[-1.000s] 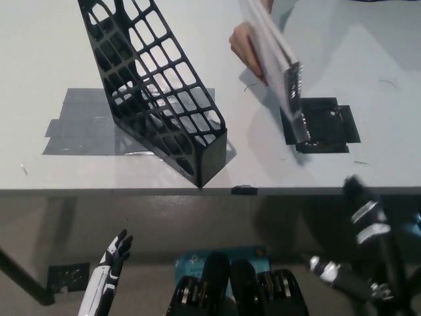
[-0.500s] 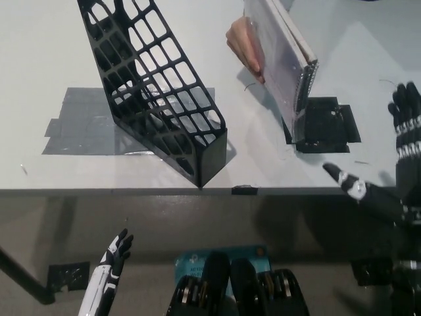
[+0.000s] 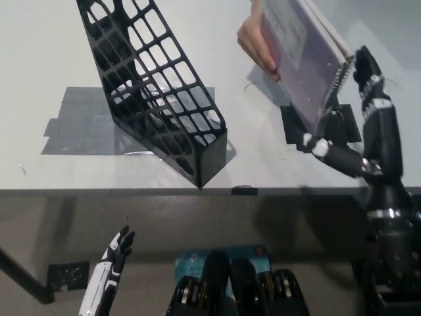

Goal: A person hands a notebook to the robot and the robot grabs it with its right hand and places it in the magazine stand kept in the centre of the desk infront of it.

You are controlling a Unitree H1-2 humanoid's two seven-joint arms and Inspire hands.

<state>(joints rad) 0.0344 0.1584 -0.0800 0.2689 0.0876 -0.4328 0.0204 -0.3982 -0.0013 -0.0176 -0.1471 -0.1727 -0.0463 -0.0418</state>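
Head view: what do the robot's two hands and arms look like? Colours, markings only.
The right hand and arm are black, with slim segmented fingers carrying silver-white bands; a metallic ring circles the forearm near the wrist. The left hand at lower left is white with black fingers, on a slim white forearm. No loose cables show.

pale grey desk (image 3: pixel 46 39) fills the upper frame, its front edge running across the middle. black lattice magazine stand (image 3: pixel 154 92) sits upper left of centre on a grey tape patch (image 3: pixel 79 125). black tape square (image 3: pixel 342 125) lies at right.
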